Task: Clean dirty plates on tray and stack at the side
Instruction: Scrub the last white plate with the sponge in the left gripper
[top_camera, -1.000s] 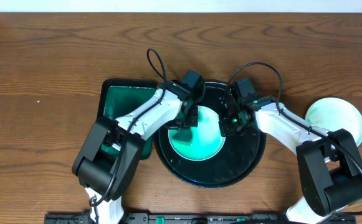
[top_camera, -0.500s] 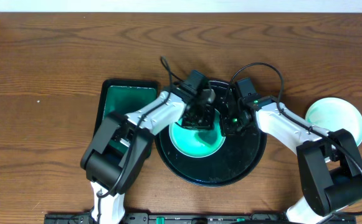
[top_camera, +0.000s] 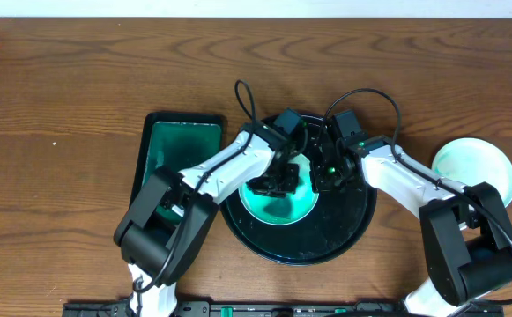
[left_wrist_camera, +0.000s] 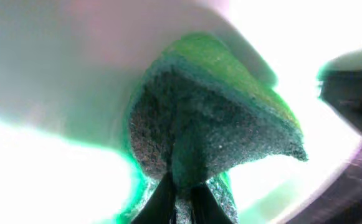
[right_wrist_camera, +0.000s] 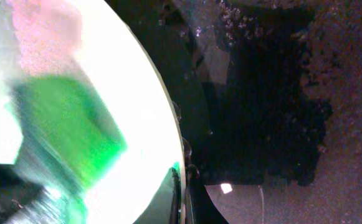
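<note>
A white plate with teal tint lies on the large round black tray. My left gripper is shut on a green sponge and presses it onto the plate's middle; the plate fills the left wrist view. My right gripper is shut on the plate's right rim, which shows in the right wrist view beside the white plate face and the black tray floor. A second white plate sits on the table at the right. A third plate is not visible.
A rectangular dark green tray lies on the table just left of the round tray. Both arms' cables loop over the round tray's far rim. The wooden table extends to the left and back.
My left gripper has swept the sponge from the plate's upper left edge down toward its middle. My right gripper has stayed clamped on the rim.
</note>
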Motion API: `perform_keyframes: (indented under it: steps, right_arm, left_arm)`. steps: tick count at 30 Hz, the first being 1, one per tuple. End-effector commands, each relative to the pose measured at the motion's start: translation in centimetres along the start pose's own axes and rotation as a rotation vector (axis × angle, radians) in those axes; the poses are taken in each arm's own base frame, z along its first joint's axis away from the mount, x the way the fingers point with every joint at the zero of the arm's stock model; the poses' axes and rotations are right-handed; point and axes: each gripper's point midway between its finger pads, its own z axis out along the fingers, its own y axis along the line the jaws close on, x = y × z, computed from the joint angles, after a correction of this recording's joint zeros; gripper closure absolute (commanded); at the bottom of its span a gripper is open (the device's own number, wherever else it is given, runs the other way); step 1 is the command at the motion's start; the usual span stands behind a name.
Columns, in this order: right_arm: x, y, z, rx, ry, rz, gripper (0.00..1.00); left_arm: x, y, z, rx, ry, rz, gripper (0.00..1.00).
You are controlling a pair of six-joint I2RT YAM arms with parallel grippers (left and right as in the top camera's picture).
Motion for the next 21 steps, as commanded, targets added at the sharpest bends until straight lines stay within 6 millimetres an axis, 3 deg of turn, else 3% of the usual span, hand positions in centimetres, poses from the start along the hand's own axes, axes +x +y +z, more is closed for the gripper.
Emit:
perform_keyframes:
  steps: [1,3,6,9,10,13,18,21]
  right_arm:
    - [1.4,-2.1,1.3,0.090,0.041,0.004,0.99]
    - [1.4,-2.1,1.3,0.090,0.041,0.004,0.99]
    - [1.4,-2.1,1.3,0.090,0.041,0.004,0.99]
    - [1.4,-2.0,1.3,0.090,0.041,0.004,0.99]
    - [1.4,-2.0,1.3,0.090,0.041,0.004,0.99]
    - [1.4,-2.0,1.3,0.090,0.042,0.004,0.99]
    - [1.4,-2.0,1.3,0.090,0.042,0.004,0.99]
    - [1.4,-2.0,1.3,0.090,0.042,0.004,0.99]
  left_arm:
    - [-2.1,11.5,-0.9,-0.497,-0.141,-0.090,0.93]
    - [-3.0,12.9,-1.4,-0.542,-0.176,-0.105,0.93]
    - [-4.4,11.7,-0.6,-0.442,-0.192,-0.065,0.93]
    - [-4.8,3.9,1.2,0.005,-0.143,0.013,0.93]
    - [-4.9,2.5,1.3,0.080,-0.136,0.022,0.93]
    - [-4.5,-4.3,0.5,0.460,-0.079,0.101,0.93]
    - [-2.5,-7.7,0.1,0.573,-0.022,0.180,0.93]
    - [-1.3,-8.3,0.5,0.566,0.010,0.195,0.93]
